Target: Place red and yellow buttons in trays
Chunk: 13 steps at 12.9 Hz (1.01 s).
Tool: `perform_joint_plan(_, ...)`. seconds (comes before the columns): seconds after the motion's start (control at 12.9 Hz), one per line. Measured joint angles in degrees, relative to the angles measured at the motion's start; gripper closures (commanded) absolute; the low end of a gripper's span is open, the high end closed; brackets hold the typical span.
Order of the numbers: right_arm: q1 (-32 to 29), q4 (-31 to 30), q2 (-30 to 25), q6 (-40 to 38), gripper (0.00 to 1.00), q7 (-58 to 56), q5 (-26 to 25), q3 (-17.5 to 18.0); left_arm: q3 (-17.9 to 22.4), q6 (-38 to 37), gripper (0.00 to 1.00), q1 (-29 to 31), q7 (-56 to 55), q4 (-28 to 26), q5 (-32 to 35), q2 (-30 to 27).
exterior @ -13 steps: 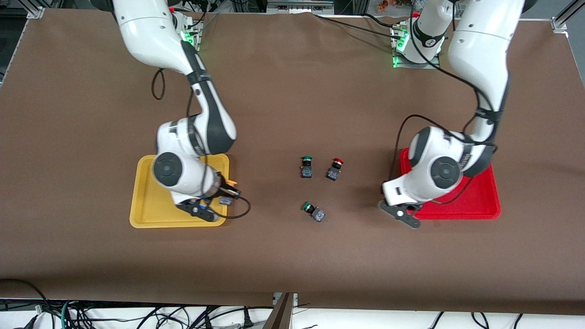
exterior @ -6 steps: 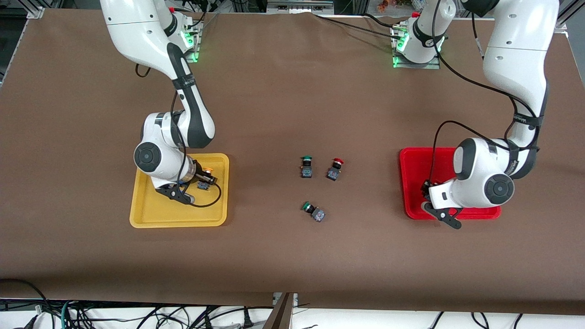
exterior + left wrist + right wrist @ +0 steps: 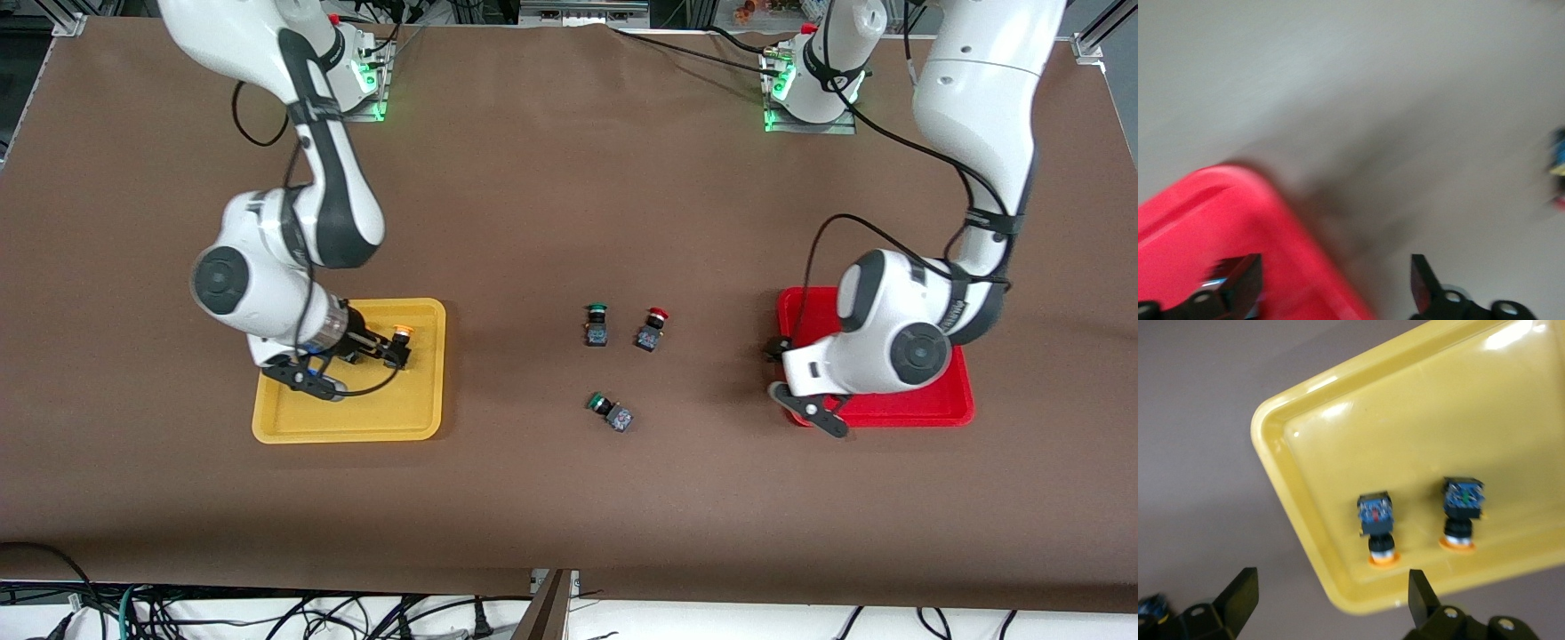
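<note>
Front view: I am reading no words; my right gripper (image 3: 378, 348), wide open, is backing off two yellow buttons (image 3: 1379, 528) in the yellow tray (image 3: 418, 418), while my left gripper (image 3: 1331, 283), fingers apart, is sliding off the red tray (image 3: 942, 404).

Front view: a high camera across the table (image 3: 551, 498) faces both arm bases and takes in the whole tabletop. Right wrist view: close, looking down past the right gripper (image 3: 1328, 603) onto the corner of the yellow tray (image 3: 1418, 440); the front view shows this tray (image 3: 418, 418) too. Left wrist view: close, looking down past the left gripper (image 3: 1331, 283) onto a corner of the red tray (image 3: 1198, 213), likewise seen from the front (image 3: 956, 409).
</note>
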Motion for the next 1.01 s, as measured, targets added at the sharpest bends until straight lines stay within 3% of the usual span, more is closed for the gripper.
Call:
perform_joint_plan(0.23, 0.14, 1.34, -6.02, -6.14, 0.0, -1.58, -6.61, -0.33, -6.06, 0.39, 0.0, -1.64, -13.76, 0.07, 0.0, -0.02)
perform_joint_plan(0.62, -0.03, 1.53, -17.13, -16.53, 0.01, -6.71, -15.66, -0.05, -6.37, 10.12, 0.0, -10.41, -24.38, -2.11, 2.82, 2.95)
perform_joint_plan(0.7, -1.51, 1.52, -19.15, -18.6, 0.0, -7.6, -17.04, 0.98, -6.34, 11.06, 0.0, -10.86, -25.68, -2.47, 5.49, 3.77)
perform_joint_plan(0.85, -10.39, 1.49, -22.89, -21.38, 0.0, -10.35, -18.77, 8.74, -6.34, 12.29, 0.0, -11.24, -27.16, -2.67, 8.54, 4.98)
perform_joint_plan(0.93, -15.12, 1.44, -24.34, -22.45, 0.0, -11.49, -18.95, 12.51, -6.34, 13.8, 0.11, -11.37, -27.27, -2.81, 8.74, 5.62)
perform_joint_plan(1.01, -18.72, 1.35, -25.35, -23.45, 0.0, -12.59, -19.0, 15.03, -6.34, 15.06, 0.64, -11.42, -27.3, -2.99, 8.83, 6.32)
